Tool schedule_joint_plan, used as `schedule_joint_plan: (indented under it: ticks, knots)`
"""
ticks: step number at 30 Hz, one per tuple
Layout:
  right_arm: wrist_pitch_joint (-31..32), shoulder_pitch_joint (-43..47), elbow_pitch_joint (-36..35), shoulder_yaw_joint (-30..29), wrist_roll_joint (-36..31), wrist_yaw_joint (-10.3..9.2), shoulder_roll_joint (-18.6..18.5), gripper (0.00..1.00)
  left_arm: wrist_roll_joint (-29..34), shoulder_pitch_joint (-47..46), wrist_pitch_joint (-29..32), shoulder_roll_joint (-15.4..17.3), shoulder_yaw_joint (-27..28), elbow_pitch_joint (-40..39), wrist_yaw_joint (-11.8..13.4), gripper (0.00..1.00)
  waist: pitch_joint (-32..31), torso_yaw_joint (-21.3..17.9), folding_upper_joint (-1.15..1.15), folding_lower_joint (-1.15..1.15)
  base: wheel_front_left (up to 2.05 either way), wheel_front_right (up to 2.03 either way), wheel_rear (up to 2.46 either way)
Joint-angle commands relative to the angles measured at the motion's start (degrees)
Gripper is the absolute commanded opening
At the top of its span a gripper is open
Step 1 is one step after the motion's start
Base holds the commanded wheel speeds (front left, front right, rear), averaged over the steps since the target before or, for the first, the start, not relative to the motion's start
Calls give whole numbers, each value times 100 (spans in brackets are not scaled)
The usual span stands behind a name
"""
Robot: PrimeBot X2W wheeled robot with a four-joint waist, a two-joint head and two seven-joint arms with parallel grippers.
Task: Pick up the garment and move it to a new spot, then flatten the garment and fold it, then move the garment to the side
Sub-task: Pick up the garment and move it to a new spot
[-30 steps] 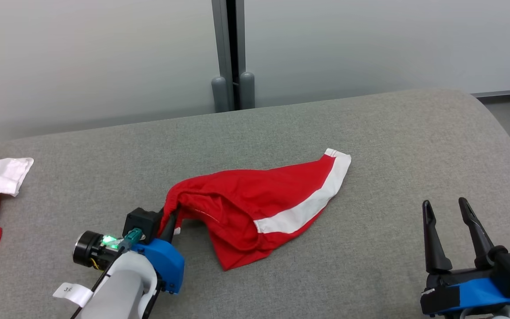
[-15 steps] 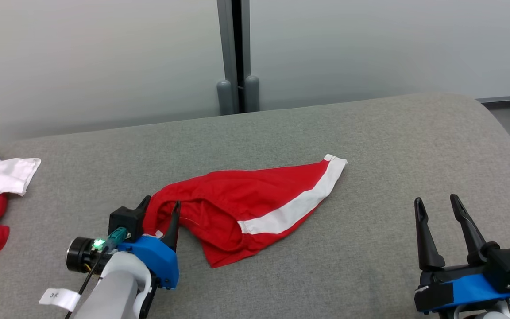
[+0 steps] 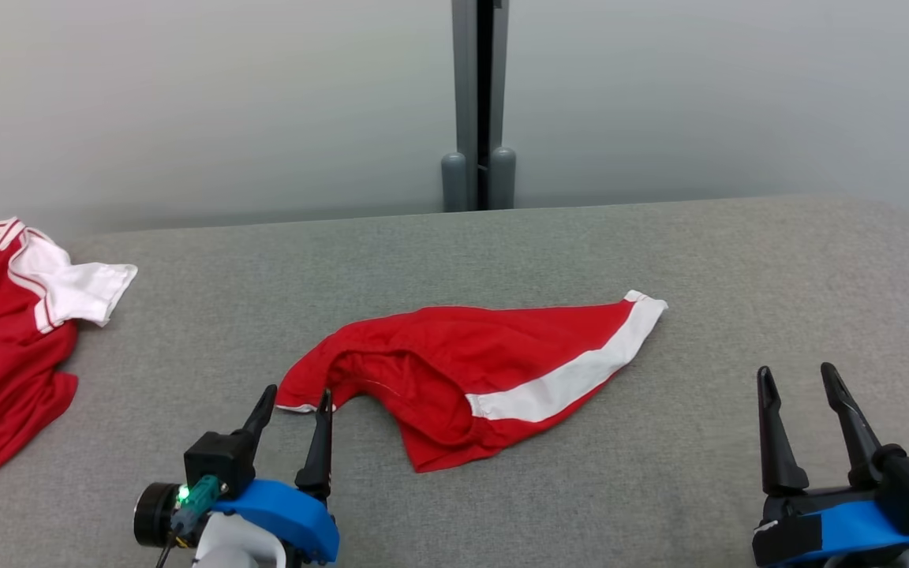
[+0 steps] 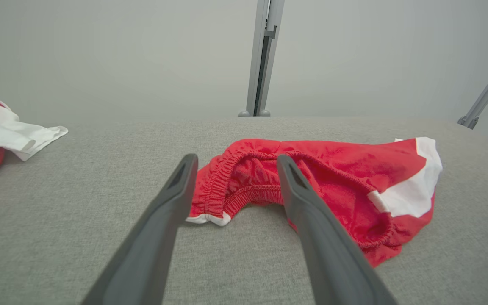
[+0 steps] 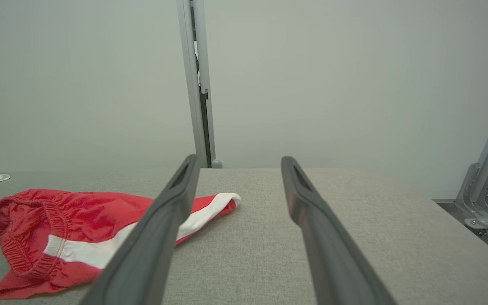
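Surface: a grey fabric-covered desk [image 3: 660, 489] before a pale wall with a grey post [image 3: 478, 79].
Garment: red shorts [image 3: 454, 371] with a white side stripe, crumpled mid-desk, elastic waistband [image 4: 248, 195] gaping toward the robot, not yet flattened.
Left tool [image 3: 297, 392]: spread, empty, tips flanking the waistband corner, backing away after letting go of that edge; contact unclear.
Right tool [image 3: 795, 371]: spread, empty, well apart on the right, probably kept ready for the leg end.
Aside: a red-and-white jersey [image 3: 5, 315] at the desk's left.

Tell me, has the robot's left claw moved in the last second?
Yes. Against the grey post, the left gripper has pulled back toward the robot and leftward, open now, off the red shorts.
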Motion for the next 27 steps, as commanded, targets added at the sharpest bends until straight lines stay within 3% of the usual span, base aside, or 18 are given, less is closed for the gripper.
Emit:
schedule_joint_plan:
  ticks: [1, 12, 27]
  knots:
    - [-20, 65, 31, 19, -57, 1, -19, 100, 31, 116, -17, -47, 73, -130, 1, 100, -2, 65, 0, 0, 0, 0, 0]
    - [-20, 238, 286, 247, 20, 1, -19, 100, 41, 881, -16, -363, 429, -848, 147, 100, -125, 197, 0, 0, 0, 0, 0]
    - [-20, 173, 883, 466, 104, 1, -21, 100, 136, 1471, -17, -436, 688, -1284, 268, 100, -199, 138, 0, 0, 0, 0, 0]
